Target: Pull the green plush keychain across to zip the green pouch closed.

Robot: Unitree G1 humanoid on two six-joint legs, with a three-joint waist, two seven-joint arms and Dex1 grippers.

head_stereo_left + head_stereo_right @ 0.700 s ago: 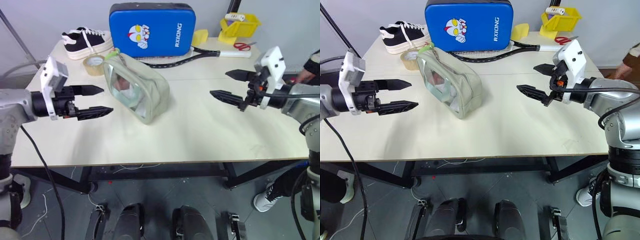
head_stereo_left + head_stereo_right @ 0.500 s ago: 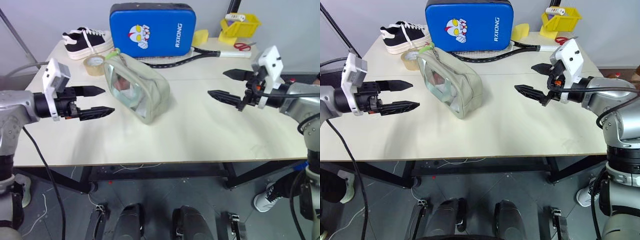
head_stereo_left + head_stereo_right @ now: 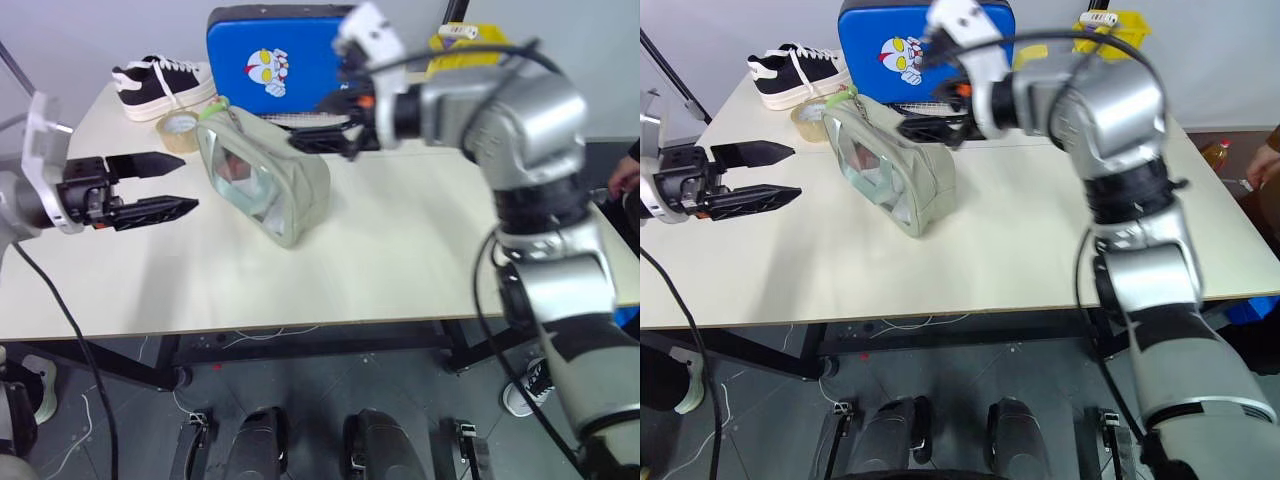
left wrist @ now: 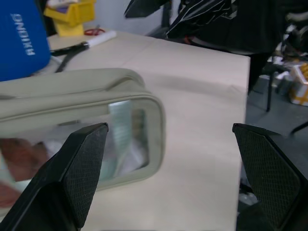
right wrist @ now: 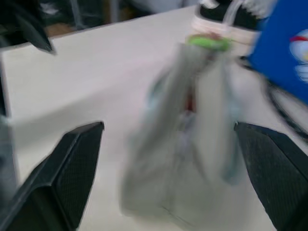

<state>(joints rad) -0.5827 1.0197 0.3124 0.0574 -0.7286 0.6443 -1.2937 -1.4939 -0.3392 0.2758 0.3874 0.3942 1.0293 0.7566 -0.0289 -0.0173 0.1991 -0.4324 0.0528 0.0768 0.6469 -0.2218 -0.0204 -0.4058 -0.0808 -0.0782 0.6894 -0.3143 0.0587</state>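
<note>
The green pouch [image 3: 268,182] stands on the table [image 3: 400,260], its clear window facing my left gripper. At its far left end, on top, sits the green plush keychain [image 3: 222,104], also bright in the right wrist view [image 5: 208,42]. My left gripper [image 3: 190,182] hangs open and level to the left of the pouch, a short gap away. It points at the pouch [image 4: 96,120] with nothing between its fingers. My right gripper [image 3: 315,122] is open just above the pouch's far right end, pointing along its top toward the keychain.
Behind the pouch stand a blue hard case [image 3: 280,55], a black and white shoe [image 3: 160,82] and a roll of tape [image 3: 180,128]. A yellow bin [image 3: 470,38] is at the back right. A person's hand [image 3: 625,180] shows at the right edge.
My right arm has swung from the table's right side across to above the pouch's right end. The left gripper stays open left of the pouch. The camera has shifted a little.
</note>
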